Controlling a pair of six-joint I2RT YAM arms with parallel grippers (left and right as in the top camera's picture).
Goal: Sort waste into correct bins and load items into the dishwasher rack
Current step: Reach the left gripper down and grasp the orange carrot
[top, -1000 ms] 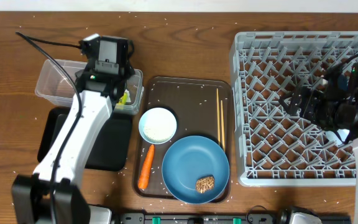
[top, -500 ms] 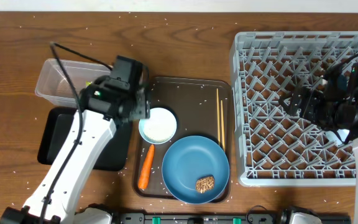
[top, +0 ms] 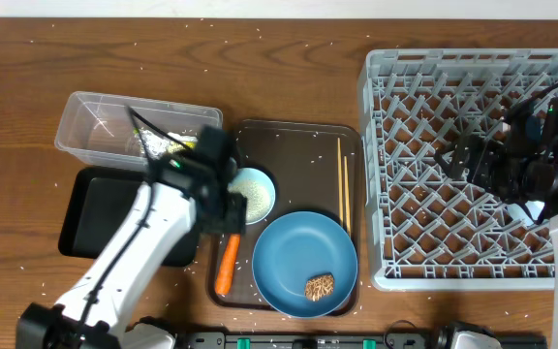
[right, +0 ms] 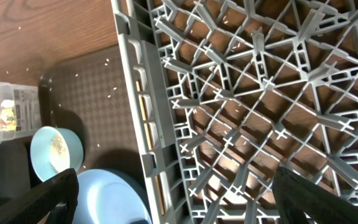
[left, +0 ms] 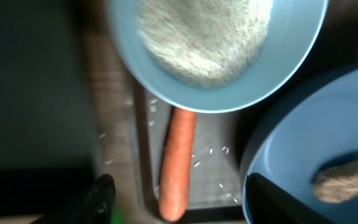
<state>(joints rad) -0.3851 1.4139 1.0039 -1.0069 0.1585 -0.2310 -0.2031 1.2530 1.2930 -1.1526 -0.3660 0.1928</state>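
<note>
Left wrist view showed the left gripper (left: 179, 190) spread wide and holding nothing. Its two dark fingers (left: 102, 198) showed either side of the lower end of the orange carrot (left: 178, 163), but were held above it and did not touch it. The carrot lay lengthwise just inside the left rim of the brown serving tray (top: 298, 155), on the robot-side half. Just beyond the carrot's far tip, also against the tray's left side, sat the small bowl (left: 229, 68), filled with a pale grainy heap. From overhead it was partly covered by the blurred left arm. The blue plate (top: 298, 257) filled the tray's robot-side right corner, with the brown food chunk (top: 319, 287) on its near part. The chopsticks (top: 342, 184) lay side by side along the tray's right rim, beyond the plate. Left of the serving tray lay the black tray (top: 90, 208), partly under the arm. The clear tub (top: 95, 126) stood beyond it, off the serving tray's far-left corner, with the yellow-green packet (top: 166, 145) inside. Right of the serving tray stood the dishwasher rack (top: 424, 242). The right gripper (right: 176, 180) hung over the rack's middle, its fingers far apart and empty. Loose rice grains (top: 260, 37) speckled the table (top: 289, 78) and the serving tray.
</note>
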